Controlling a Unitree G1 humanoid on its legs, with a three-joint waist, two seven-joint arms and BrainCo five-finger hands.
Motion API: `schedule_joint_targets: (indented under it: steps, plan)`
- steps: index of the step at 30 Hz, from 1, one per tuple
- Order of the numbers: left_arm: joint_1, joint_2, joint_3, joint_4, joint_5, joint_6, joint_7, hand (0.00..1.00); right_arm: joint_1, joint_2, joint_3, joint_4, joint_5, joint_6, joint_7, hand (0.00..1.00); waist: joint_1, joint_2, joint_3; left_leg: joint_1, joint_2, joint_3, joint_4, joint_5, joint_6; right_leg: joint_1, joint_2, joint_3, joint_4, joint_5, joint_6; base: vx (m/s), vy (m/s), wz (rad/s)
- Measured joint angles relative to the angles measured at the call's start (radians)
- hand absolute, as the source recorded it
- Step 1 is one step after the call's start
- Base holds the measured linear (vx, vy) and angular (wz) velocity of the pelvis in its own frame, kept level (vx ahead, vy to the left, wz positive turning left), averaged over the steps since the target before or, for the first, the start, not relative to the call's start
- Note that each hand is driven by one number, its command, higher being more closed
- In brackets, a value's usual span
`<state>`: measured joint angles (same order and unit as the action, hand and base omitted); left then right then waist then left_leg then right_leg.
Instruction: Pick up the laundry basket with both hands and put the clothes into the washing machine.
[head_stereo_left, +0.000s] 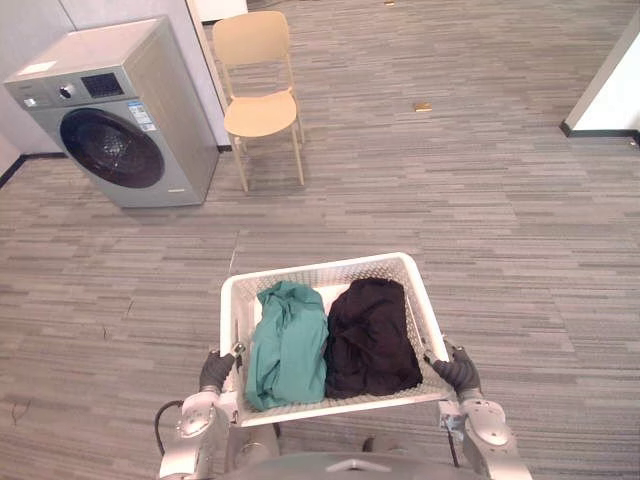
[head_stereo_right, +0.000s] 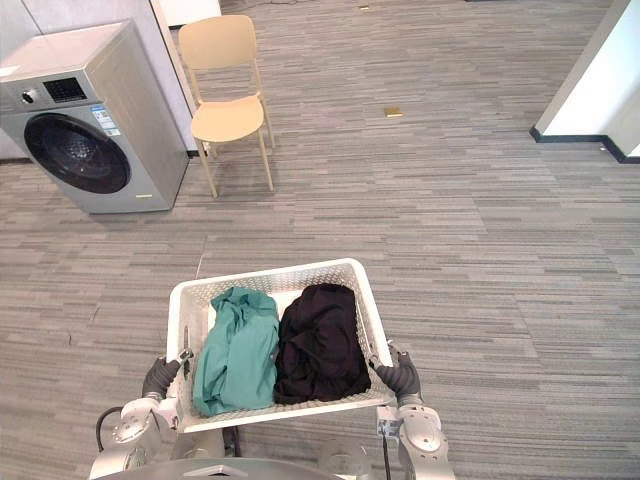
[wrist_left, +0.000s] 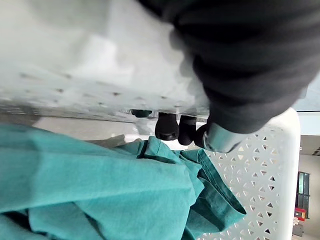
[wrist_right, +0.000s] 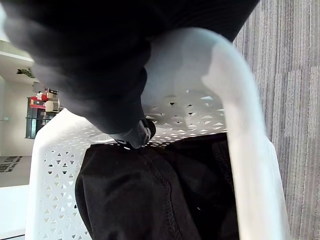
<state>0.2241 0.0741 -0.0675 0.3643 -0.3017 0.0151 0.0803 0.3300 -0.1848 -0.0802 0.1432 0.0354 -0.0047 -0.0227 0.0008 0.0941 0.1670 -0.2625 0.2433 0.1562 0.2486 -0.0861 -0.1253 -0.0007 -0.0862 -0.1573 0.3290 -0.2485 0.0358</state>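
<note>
left hand (head_stereo_left: 216, 371) and right hand (head_stereo_left: 458, 372) are each curled over a side rim of the laundry basket (head_stereo_left: 320, 269), with the green garment (head_stereo_left: 288, 345) and black garment (head_stereo_left: 370, 335) inside and the washing machine (head_stereo_left: 115, 115) well off with its door looking shut, so any tilt on the walk could spill them.

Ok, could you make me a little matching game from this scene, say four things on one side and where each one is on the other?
Things:
1. teal garment
2. black garment
3. washing machine
4. chair

Places:
A. just right of the washing machine
B. left half of the laundry basket
C. far left, door shut
D. right half of the laundry basket

Pairs: 1-B; 2-D; 3-C; 4-A.
</note>
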Motion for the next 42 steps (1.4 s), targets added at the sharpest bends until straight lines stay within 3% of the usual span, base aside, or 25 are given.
schedule_joint_targets:
  steps: [1,2,3,4,5,7,10,11,13,14,16,17,19,20,23,27,28,36,39,42]
  plan:
    - [0.005,0.000,-0.007,0.002,0.000,0.000,0.001,1.00,-0.001,-0.005,0.000,0.004,0.000,0.000,0.000,1.00,0.000,0.013,-0.009,0.014,-0.005,-0.018,-0.078,0.053,-0.015,0.000,-0.002,0.014,0.007,-0.016,0.023,0.41,0.342,-0.51]
    - [0.008,0.003,-0.012,0.004,0.000,0.000,0.002,1.00,-0.002,0.000,0.000,0.029,0.001,0.000,-0.002,1.00,0.000,0.008,-0.021,0.030,-0.024,-0.023,-0.097,0.178,-0.028,0.002,-0.021,0.041,0.010,-0.032,0.052,0.37,0.328,-0.46]
    - [0.011,0.008,-0.012,0.004,0.000,0.000,0.003,1.00,-0.005,0.004,0.000,0.043,0.001,0.001,-0.002,1.00,0.000,0.001,-0.029,0.031,-0.039,-0.018,-0.092,0.213,-0.020,0.004,-0.035,0.056,0.005,-0.036,0.067,0.39,0.332,-0.43]
    - [0.011,0.032,-0.013,0.004,0.000,0.001,0.006,1.00,-0.017,0.027,0.000,0.072,0.001,0.001,-0.003,1.00,-0.009,-0.041,-0.046,0.028,-0.081,0.011,-0.063,0.182,0.004,0.011,-0.084,0.071,-0.009,-0.027,0.093,0.39,0.277,-0.20]
    - [0.003,0.048,-0.016,0.004,0.000,0.002,0.006,1.00,-0.017,0.038,0.001,0.074,0.001,0.001,-0.003,1.00,-0.024,-0.060,-0.050,0.000,-0.102,0.016,0.001,0.136,0.028,0.016,-0.106,0.070,-0.019,-0.002,0.117,0.38,0.259,-0.04]
    - [-0.007,0.061,-0.021,0.004,0.000,0.003,0.007,1.00,-0.014,0.043,-0.002,0.074,0.002,0.002,-0.003,1.00,-0.027,-0.066,-0.053,-0.005,-0.118,0.025,0.067,0.074,0.056,0.012,-0.129,0.074,0.023,0.044,0.120,0.32,0.280,-0.02]
    - [-0.009,0.072,-0.022,0.003,0.000,0.003,0.009,1.00,-0.020,0.052,0.001,0.078,0.003,0.002,-0.002,1.00,-0.021,-0.073,-0.051,0.086,-0.142,0.063,0.059,0.014,0.087,-0.094,-0.176,0.095,0.301,0.169,0.065,0.27,0.317,-0.14]
    - [-0.002,0.074,-0.021,0.002,0.000,0.003,0.010,1.00,-0.020,0.058,0.005,0.092,0.003,0.002,-0.001,1.00,-0.019,-0.076,-0.051,0.153,-0.156,0.081,0.027,-0.002,0.101,-0.122,-0.202,0.092,0.406,0.253,0.033,0.19,0.200,-0.22]
    - [0.003,0.084,-0.012,0.002,0.000,0.003,0.011,1.00,-0.027,0.059,0.025,0.115,0.003,0.002,0.000,1.00,-0.017,-0.072,-0.049,0.191,-0.157,0.098,0.005,-0.013,0.104,-0.157,-0.208,0.088,0.481,0.204,0.031,0.12,0.121,-0.28]
    - [0.005,0.102,-0.006,0.002,0.000,0.003,0.011,1.00,-0.028,0.066,0.044,0.118,0.005,0.001,0.001,1.00,-0.022,-0.078,-0.051,0.218,-0.159,0.113,-0.021,-0.016,0.105,-0.206,-0.197,0.057,0.504,0.108,0.035,0.09,0.047,-0.30]
    - [0.007,0.107,-0.001,0.002,0.000,0.003,0.008,1.00,-0.029,0.076,0.046,0.118,0.006,0.002,0.001,1.00,-0.028,-0.083,-0.053,0.232,-0.159,0.120,-0.036,-0.019,0.102,-0.230,-0.162,0.003,0.404,0.045,0.044,0.10,-0.012,-0.18]
    - [0.007,0.107,0.000,0.002,0.000,0.003,0.006,1.00,-0.031,0.075,0.045,0.118,0.007,0.002,0.001,1.00,-0.033,-0.085,-0.054,0.233,-0.159,0.122,-0.039,-0.019,0.099,-0.230,-0.146,-0.005,0.339,0.038,0.045,0.09,-0.058,-0.02]
    - [0.007,0.121,-0.005,0.004,0.000,0.003,0.000,1.00,-0.020,0.080,0.042,0.119,0.018,0.001,0.001,1.00,-0.035,-0.137,-0.063,0.232,-0.190,0.121,-0.024,-0.024,0.082,-0.190,-0.117,-0.015,0.056,0.140,0.041,0.10,-0.085,0.04]
    - [-0.002,0.098,-0.014,0.024,0.000,0.007,0.002,1.00,-0.031,0.064,0.038,0.142,0.036,0.005,0.000,1.00,-0.037,-0.108,-0.052,0.239,-0.175,0.111,-0.025,-0.027,0.073,-0.175,-0.101,-0.017,0.048,0.137,0.044,0.11,-0.115,0.00]
    - [-0.002,0.070,-0.017,0.046,0.001,0.008,0.002,1.00,-0.034,0.036,0.038,0.150,0.048,0.009,0.000,1.00,-0.035,-0.080,-0.060,0.243,-0.147,0.100,-0.053,-0.018,0.054,-0.151,-0.061,-0.031,-0.011,0.148,0.031,0.05,-0.096,-0.01]
    - [-0.002,0.072,-0.015,0.047,0.001,0.008,0.001,1.00,-0.031,0.036,0.038,0.150,0.048,0.009,0.000,1.00,-0.028,-0.081,-0.069,0.256,-0.126,0.087,-0.099,0.005,0.036,-0.104,-0.020,-0.054,-0.115,0.192,0.019,0.02,-0.076,0.05]
    - [0.005,0.084,-0.015,0.081,0.000,0.008,0.000,1.00,-0.029,0.050,0.040,0.188,0.048,0.009,0.000,1.00,-0.019,-0.099,-0.110,0.281,-0.164,0.089,-0.198,0.062,0.057,-0.013,-0.016,-0.066,-0.353,0.337,0.033,0.00,0.000,0.00]
    - [0.005,0.084,-0.015,0.082,0.000,0.008,-0.001,1.00,-0.031,0.048,0.036,0.197,0.050,0.009,0.001,1.00,-0.020,-0.096,-0.111,0.275,-0.162,0.092,-0.196,0.062,0.057,-0.018,-0.015,-0.063,-0.354,0.338,0.033,0.00,0.000,0.00]
    - [-0.007,0.081,-0.015,0.085,0.000,0.008,-0.002,1.00,-0.056,0.048,0.023,0.230,0.087,0.010,0.003,1.00,-0.019,-0.086,-0.103,0.204,-0.145,0.087,-0.095,0.017,0.058,-0.040,-0.015,-0.064,-0.356,0.340,0.037,-0.03,0.007,0.00]
    - [-0.024,0.069,-0.018,0.100,-0.003,0.008,-0.006,1.00,-0.068,0.044,0.005,0.237,0.109,0.014,0.016,1.00,-0.017,-0.057,-0.085,0.132,-0.128,0.076,0.013,-0.047,0.066,-0.057,-0.012,-0.073,-0.340,0.327,0.042,-0.06,0.038,0.06]
